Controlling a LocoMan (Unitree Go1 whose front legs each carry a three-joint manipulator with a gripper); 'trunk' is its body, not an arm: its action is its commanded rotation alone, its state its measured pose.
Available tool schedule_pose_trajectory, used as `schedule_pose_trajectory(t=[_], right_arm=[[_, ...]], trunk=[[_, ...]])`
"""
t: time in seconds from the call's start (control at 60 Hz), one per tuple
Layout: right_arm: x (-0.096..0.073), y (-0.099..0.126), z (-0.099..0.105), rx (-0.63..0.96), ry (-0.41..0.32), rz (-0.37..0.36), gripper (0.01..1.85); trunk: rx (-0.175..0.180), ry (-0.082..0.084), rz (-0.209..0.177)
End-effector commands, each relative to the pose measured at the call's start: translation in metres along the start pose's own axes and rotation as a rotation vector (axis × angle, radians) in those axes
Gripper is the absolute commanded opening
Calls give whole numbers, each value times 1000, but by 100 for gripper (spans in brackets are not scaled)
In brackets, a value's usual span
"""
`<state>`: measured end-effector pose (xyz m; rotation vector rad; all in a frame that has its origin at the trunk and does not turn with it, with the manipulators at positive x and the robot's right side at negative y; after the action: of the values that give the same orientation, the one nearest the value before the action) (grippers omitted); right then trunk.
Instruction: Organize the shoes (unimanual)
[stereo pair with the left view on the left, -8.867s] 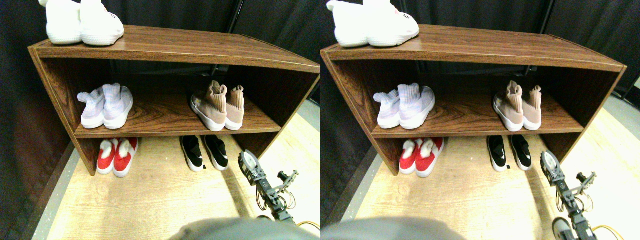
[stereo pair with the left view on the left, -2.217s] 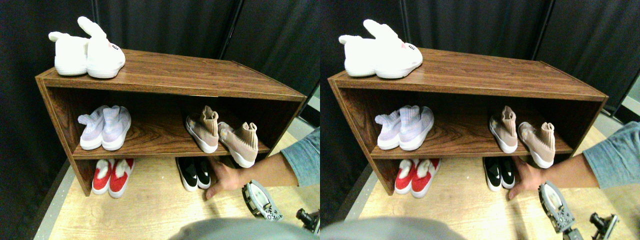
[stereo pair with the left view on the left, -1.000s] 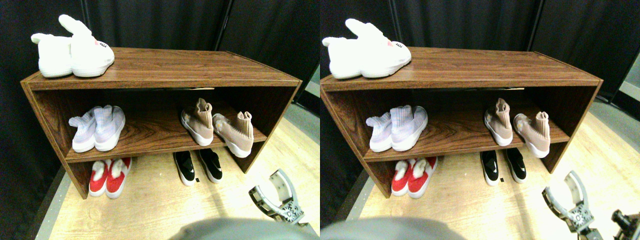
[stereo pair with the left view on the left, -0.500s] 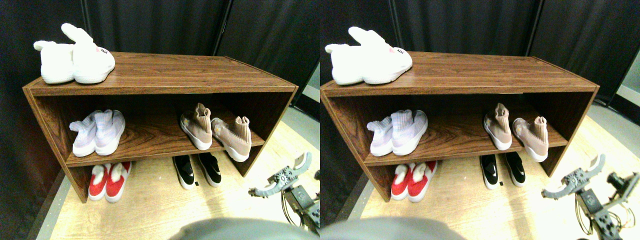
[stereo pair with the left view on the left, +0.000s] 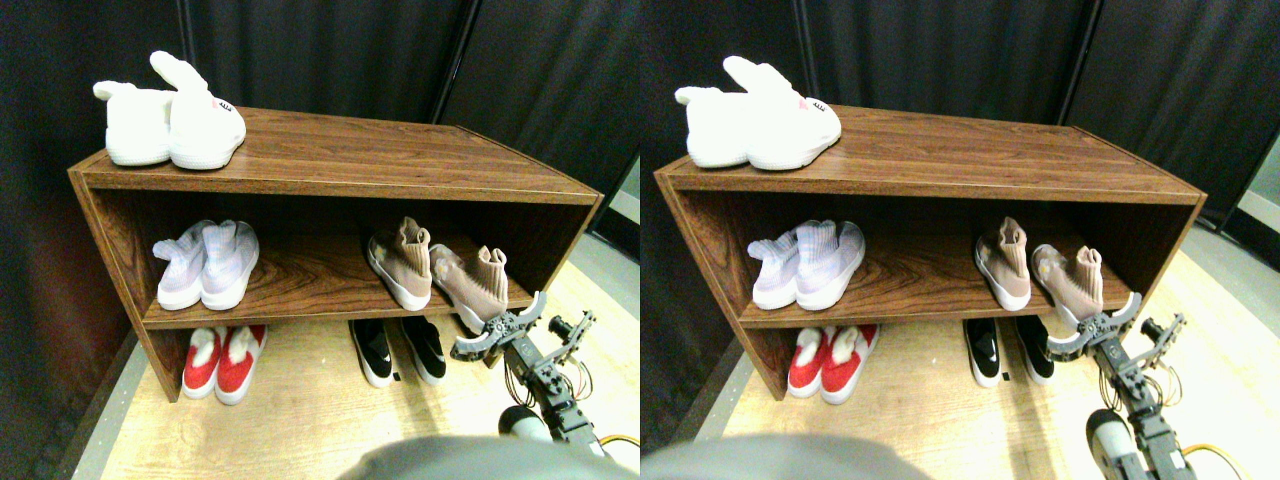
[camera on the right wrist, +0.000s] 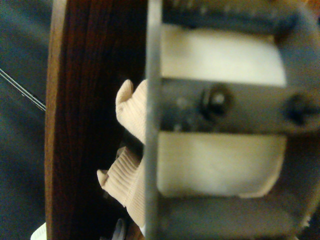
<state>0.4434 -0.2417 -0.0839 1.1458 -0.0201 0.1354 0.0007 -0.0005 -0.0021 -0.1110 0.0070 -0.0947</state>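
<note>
The claw (stereo pair with the left view on the left: 497, 330) is hanging spread wide and empty just in front of the skewed tan shoe (stereo pair with the left view on the left: 473, 285), which is overhanging the middle shelf (stereo pair with the left view on the left: 300, 290) edge. Its mate (stereo pair with the left view on the left: 402, 265) is standing beside it, and black slip-ons (stereo pair with the left view on the left: 400, 350) are sitting on the floor (stereo pair with the left view on the left: 300, 420) below.

No lettering, brand or number can be read anywhere — the white marks on the black slip-ons (stereo pair with the left view on the left: 398, 348) under the shelf (stereo pair with the left view on the left: 300, 300) stay illegible.

Lighting came from overhead, pretty bright. The white slippers (stereo pair with the left view on the left: 170, 125) were blown out, and the floor (stereo pair with the left view on the left: 300, 420) had glare. The shelf (stereo pair with the left view on the left: 320, 170) insides sat in shadow, and its edges bowed from wide-angle distortion. The wrist view was soft and totally out of focus up close.
</note>
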Motion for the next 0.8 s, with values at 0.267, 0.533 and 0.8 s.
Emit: schedule_pose_trajectory(t=[0.267, 0.533, 0.8], right_arm=[[21, -10, -7, 81, 0, -50, 164], [22, -11, -6, 69, -3, -41, 168], [27, -11, -4, 88, -7, -47, 165]], trunk=[[-8, -3, 27], [-6, 0, 27], [-10, -1, 34]])
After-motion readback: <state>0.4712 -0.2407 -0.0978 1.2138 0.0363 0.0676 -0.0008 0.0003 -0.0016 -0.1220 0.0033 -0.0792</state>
